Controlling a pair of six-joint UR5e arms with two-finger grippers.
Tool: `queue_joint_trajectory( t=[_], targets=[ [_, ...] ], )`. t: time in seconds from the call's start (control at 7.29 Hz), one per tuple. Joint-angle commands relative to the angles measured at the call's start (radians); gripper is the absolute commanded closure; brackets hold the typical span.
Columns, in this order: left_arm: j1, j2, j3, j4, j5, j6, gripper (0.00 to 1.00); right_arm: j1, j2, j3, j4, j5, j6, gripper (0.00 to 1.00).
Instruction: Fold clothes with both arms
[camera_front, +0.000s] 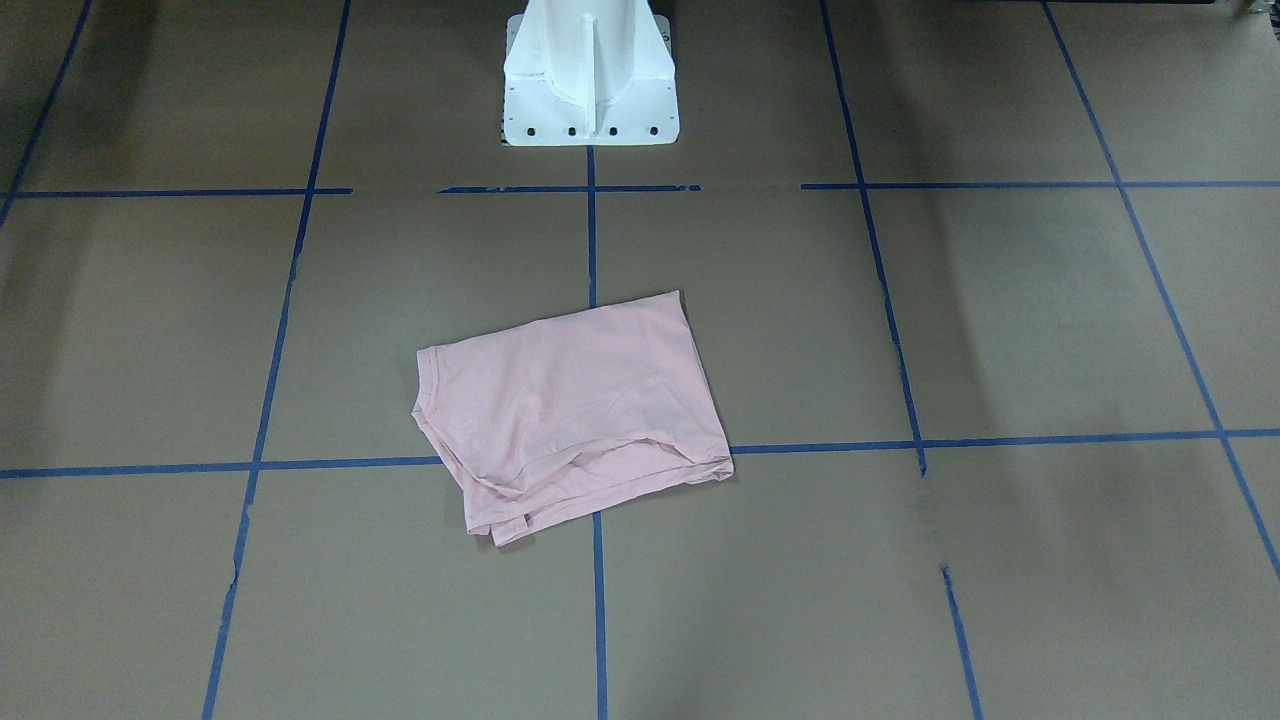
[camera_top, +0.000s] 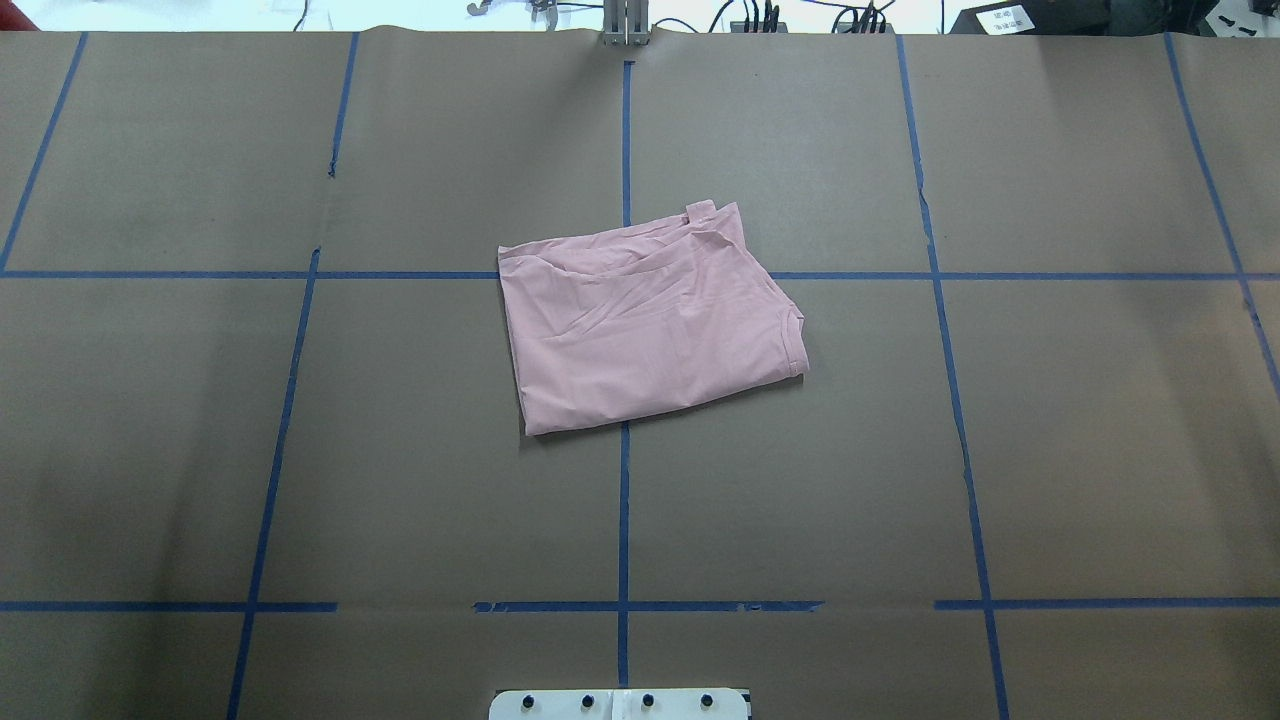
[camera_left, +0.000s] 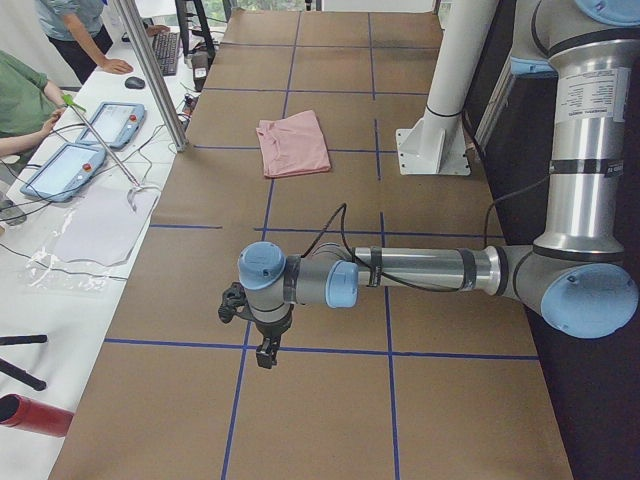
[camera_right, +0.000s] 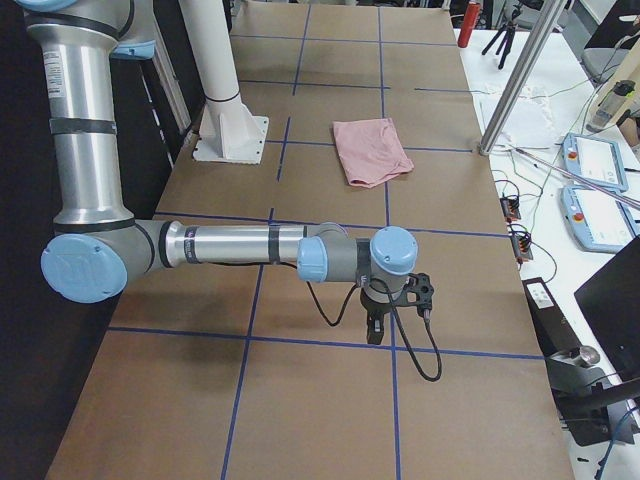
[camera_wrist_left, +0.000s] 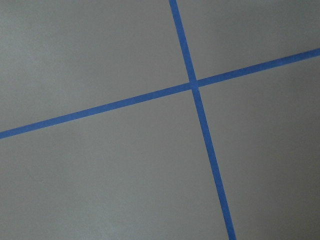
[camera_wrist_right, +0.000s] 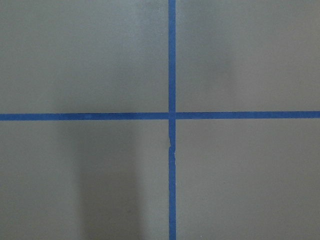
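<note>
The clothes are one pale pink T-shirt (camera_front: 575, 400) folded into a rough rectangle, plain side up, in the middle of the brown table (camera_top: 645, 320). Its ribbed collar points to the robot's right. No drawing or lettering shows. Neither arm touches it. The left arm (camera_left: 420, 270) stretches out low over the table at the robot's far left, its gripper (camera_left: 265, 355) pointing down, far from the shirt (camera_left: 292, 145). The right arm (camera_right: 230, 245) mirrors it at the far right, gripper (camera_right: 376, 335) also pointing down. I cannot tell whether either gripper is open or shut. Both wrist views show only table.
Blue tape lines (camera_top: 624, 500) grid the brown table. The white pedestal base (camera_front: 590, 75) stands behind the shirt. A side bench holds tablets (camera_left: 85, 140), cables and a metal post (camera_left: 150, 75); a person's hand and sleeve (camera_left: 25, 100) are there. Another bench carries pendants (camera_right: 595, 160).
</note>
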Motion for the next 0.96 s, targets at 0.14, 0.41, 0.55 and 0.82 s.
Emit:
queue_joint_trajectory(
  t=[0.14,0.41,0.55,0.82],
  targets=[
    [-0.002,0.001,0.003,0.008,-0.004,-0.173,0.0,0.0,-0.002,0.0,0.0,0.001,0.0,0.0],
    [-0.002,0.001,0.004,0.01,-0.065,-0.188,0.0,0.0,-0.002,0.002,0.0,0.001,0.0,0.0],
    [-0.002,0.001,0.006,0.008,-0.065,-0.188,0.0,0.0,-0.002,0.002,-0.002,0.001,0.0,0.0],
    [0.0,0.001,0.006,0.008,-0.065,-0.188,0.0,0.0,-0.002,0.003,0.0,0.003,0.0,0.0]
  ],
)
